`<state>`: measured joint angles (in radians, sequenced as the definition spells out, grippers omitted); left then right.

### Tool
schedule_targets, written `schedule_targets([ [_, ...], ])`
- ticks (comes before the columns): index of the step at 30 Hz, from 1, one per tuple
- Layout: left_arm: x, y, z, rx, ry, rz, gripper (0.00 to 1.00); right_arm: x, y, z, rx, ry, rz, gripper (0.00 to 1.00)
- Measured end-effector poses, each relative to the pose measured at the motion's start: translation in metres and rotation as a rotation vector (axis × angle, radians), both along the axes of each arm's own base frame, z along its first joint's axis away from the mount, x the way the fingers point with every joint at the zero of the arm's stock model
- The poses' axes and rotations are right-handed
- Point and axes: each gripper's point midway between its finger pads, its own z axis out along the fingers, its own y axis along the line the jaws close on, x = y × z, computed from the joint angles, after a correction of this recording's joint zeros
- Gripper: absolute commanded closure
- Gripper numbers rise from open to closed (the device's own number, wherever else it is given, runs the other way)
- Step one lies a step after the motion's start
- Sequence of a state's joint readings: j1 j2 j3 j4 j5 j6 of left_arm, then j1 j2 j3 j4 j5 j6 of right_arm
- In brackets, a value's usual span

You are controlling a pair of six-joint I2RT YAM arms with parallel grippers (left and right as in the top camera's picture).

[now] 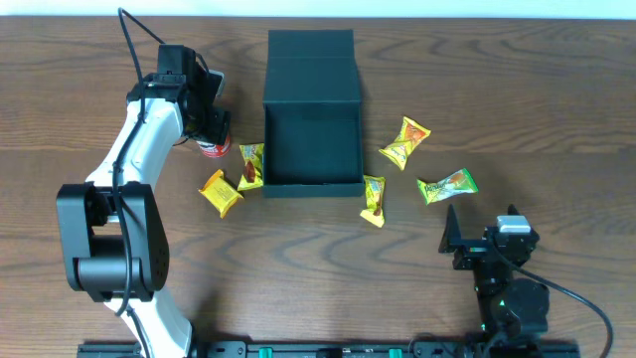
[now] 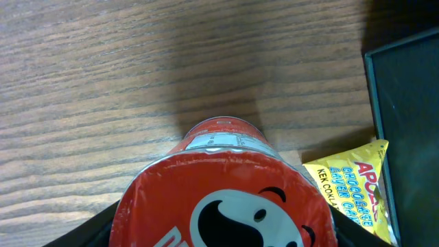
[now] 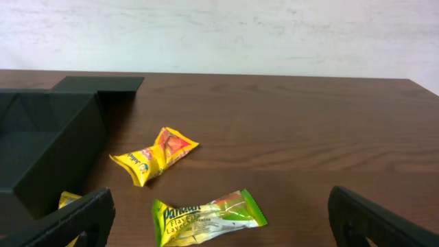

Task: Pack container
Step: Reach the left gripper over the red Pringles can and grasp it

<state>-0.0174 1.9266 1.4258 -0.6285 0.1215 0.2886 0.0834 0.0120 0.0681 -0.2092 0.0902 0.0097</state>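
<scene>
The dark container [image 1: 265, 139] sits open at mid-table, its flap lid [image 1: 311, 60] laid back behind it; its wall also shows in the left wrist view [image 2: 408, 103] and the right wrist view [image 3: 48, 144]. Left of it stands a red crisp can [image 1: 214, 147], filling the left wrist view [image 2: 223, 199]. My left gripper [image 1: 212, 134] [image 2: 223, 237] is down over the can, a finger pressed against each side. My right gripper [image 1: 482, 234] [image 3: 219, 219] rests open near the front right, with a green pandan packet [image 3: 206, 214] on the table ahead of its fingers.
Yellow snack packets lie around the box: two on its left [image 1: 221, 192] [image 1: 251, 165], one at its front right corner [image 1: 373, 199], one to its right [image 1: 403, 142]. The green packet [image 1: 447, 185] lies further right. A yellow packet [image 2: 353, 189] sits beside the can.
</scene>
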Motion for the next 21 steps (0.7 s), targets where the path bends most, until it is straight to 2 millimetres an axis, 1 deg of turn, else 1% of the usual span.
schedule_targets([
  [10, 0.0, 0.0, 0.0, -0.004, 0.0, 0.003, 0.41, 0.0, 0.0, 0.0, 0.0, 0.0, 0.0, 0.01],
  [14, 0.001, 0.0, 0.001, -0.007, 0.0, 0.015, 0.41, 0.0, 0.0, 0.0, 0.0, 0.0, 0.0, 0.01],
  [17, 0.004, 0.001, 0.012, -0.006, -0.002, 0.03, 0.42, 0.0, 0.0, 0.0, 0.0, 0.0, 0.0, 0.01],
  [20, 0.012, 0.002, 0.033, -0.004, -0.023, 0.035, 0.44, 0.0, 0.0, 0.0, 0.0, 0.0, 0.0, 0.01],
  [21, 0.016, 0.002, 0.043, -0.006, -0.033, 0.041, 0.45, 0.0, 0.0, 0.0, 0.0, 0.0, 0.0, 0.01],
])
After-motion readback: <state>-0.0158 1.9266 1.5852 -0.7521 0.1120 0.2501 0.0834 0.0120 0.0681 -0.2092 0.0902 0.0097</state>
